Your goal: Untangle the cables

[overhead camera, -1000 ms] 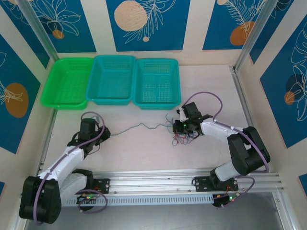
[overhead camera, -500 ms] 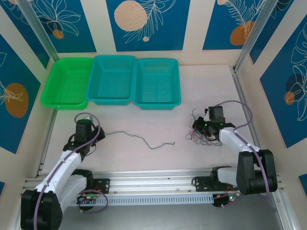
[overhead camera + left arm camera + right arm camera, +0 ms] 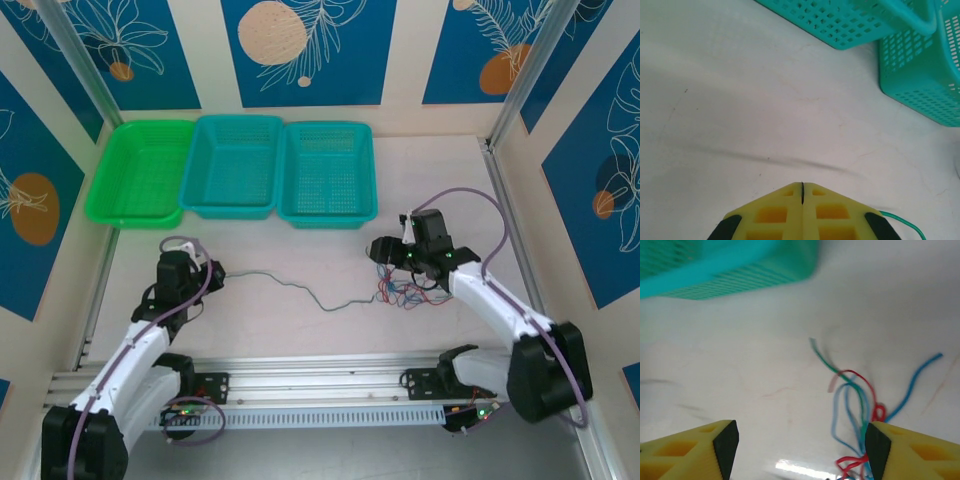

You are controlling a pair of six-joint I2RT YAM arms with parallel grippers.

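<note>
Landmark = right teal basket (image 3: 330, 216).

- Nearest: ribbed aluminium rail (image 3: 330, 385) along the table (image 3: 290, 335) edge, well to the near side of the basket. Table top is pale, matte, faintly scuffed.
- Left gripper (image 3: 212, 272): near and well left of the basket. Left wrist view shows the left gripper (image 3: 803, 192) with its yellow waffle-pocketed pads pressed flat together and a hair-thin dark line in the seam. It is pinching one end of the grey-green cable (image 3: 300, 290).
- That cable lies kinked and wavy on the table, running rightward from the pinch to a spot near of the basket's right corner, where it ends at the bundle.
- Cables (image 3: 400, 292): loose snarl of red and blue thin wires, near and slightly right of the basket.
- Right gripper (image 3: 382, 250): between bundle and basket, just off the basket's near-right corner. In the right wrist view the right gripper (image 3: 801, 445) has its jaws spread wide and nothing is held.
- View differences: right wrist view resolves single strands of the cables (image 3: 855, 400), red loops, blue curves and one green strand, against a blurred basket wall. Top view merges them. Left wrist view shows a bright green strand (image 3: 900, 220) trailing off the pads.
- Farthest: three moulded plastic mesh baskets in a row, rectangular with rounded rims. Middle teal basket (image 3: 232, 208) touches the landmark's left side. Green basket (image 3: 100, 205) is left of that.
</note>
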